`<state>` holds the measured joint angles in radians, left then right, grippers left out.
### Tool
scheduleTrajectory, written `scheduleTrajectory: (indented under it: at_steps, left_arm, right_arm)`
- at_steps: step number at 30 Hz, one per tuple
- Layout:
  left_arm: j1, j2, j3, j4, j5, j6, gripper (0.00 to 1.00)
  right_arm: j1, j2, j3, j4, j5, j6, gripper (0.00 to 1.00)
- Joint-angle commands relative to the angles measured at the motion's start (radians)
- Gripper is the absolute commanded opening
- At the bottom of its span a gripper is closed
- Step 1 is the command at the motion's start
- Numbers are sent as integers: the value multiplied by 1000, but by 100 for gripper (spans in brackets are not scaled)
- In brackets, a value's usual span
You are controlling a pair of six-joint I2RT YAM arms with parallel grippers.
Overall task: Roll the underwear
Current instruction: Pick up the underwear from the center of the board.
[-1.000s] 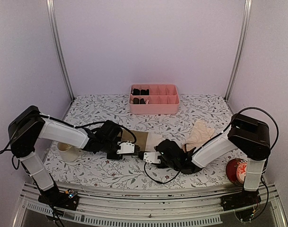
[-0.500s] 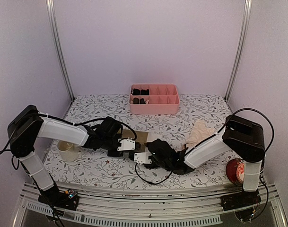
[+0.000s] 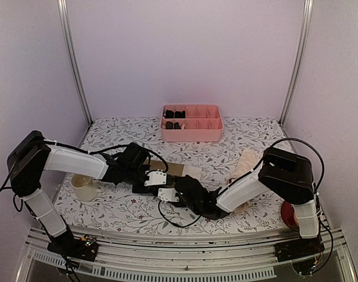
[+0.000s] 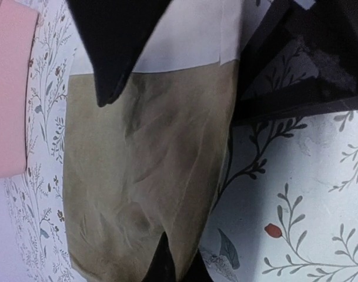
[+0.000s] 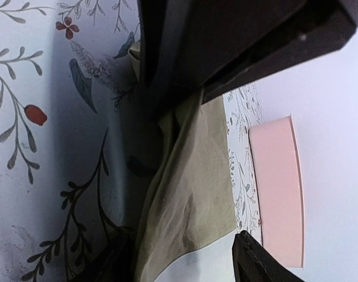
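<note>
The olive-brown underwear (image 3: 174,169) with its cream-white part (image 3: 193,172) lies flat at the table's middle. It fills the left wrist view (image 4: 137,170) and shows in the right wrist view (image 5: 190,194). My left gripper (image 3: 158,178) (image 4: 181,267) is shut on a raised fold at the olive edge. My right gripper (image 3: 168,191) (image 5: 179,264) is open, its fingers straddling the same edge near the cream border, right against the left gripper. The peach-beige underwear (image 3: 249,160) lies crumpled to the right, partly behind the right arm.
A pink compartment tray (image 3: 191,132) with small black bundles stands at the back centre. A cream cup (image 3: 84,187) sits under the left arm. A red object (image 3: 291,214) sits at the near right corner.
My right gripper has slid left along the table to meet the left gripper at the olive underwear. The left gripper has barely moved.
</note>
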<state>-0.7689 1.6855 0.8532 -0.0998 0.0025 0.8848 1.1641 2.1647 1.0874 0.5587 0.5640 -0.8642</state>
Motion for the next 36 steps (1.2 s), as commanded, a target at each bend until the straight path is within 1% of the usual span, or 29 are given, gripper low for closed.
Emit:
scheduleTrajectory:
  at_steps: [1, 2, 8, 10, 14, 16, 17, 18, 21, 26, 30, 36]
  left_arm:
    - [13, -46, 7, -14, 44, 11, 0]
    - [16, -47, 5, -16, 44, 12, 0]
    - [23, -40, 0, -18, 38, 20, 0]
    - [25, -35, -2, -17, 40, 20, 0]
    - [25, -25, -6, -11, 36, 20, 0]
    - [26, -21, -9, -10, 35, 22, 0]
    - [25, -22, -11, -10, 34, 25, 0]
    - [26, -24, -16, -8, 32, 29, 0]
    - [28, -36, -32, -9, 35, 51, 0]
    - [31, -79, -65, -39, 69, 112, 0]
    - [30, -126, -96, -77, 106, 156, 0]
    - [30, -214, -135, -142, 161, 218, 0]
  right_arm:
    - [-27, 7, -107, -151, 12, -5, 56]
    - [-29, -12, -127, -156, -1, -1, 53]
    - [-28, -91, -206, -229, -41, 56, 46]
    - [-28, -104, -222, -247, -47, 72, 40]
    - [-28, -118, -231, -268, -64, 97, 25]
    - [-29, -121, -225, -287, -74, 105, 10]
    - [-28, -125, -224, -296, -80, 108, 5]
    - [-28, -132, -224, -306, -90, 112, 3]
    - [-31, -168, -203, -371, -141, 134, 2]
    - [-41, -258, -129, -583, -298, 203, 2]
    - [-43, -317, -79, -731, -380, 241, 2]
    - [-44, -396, -7, -891, -501, 288, 2]
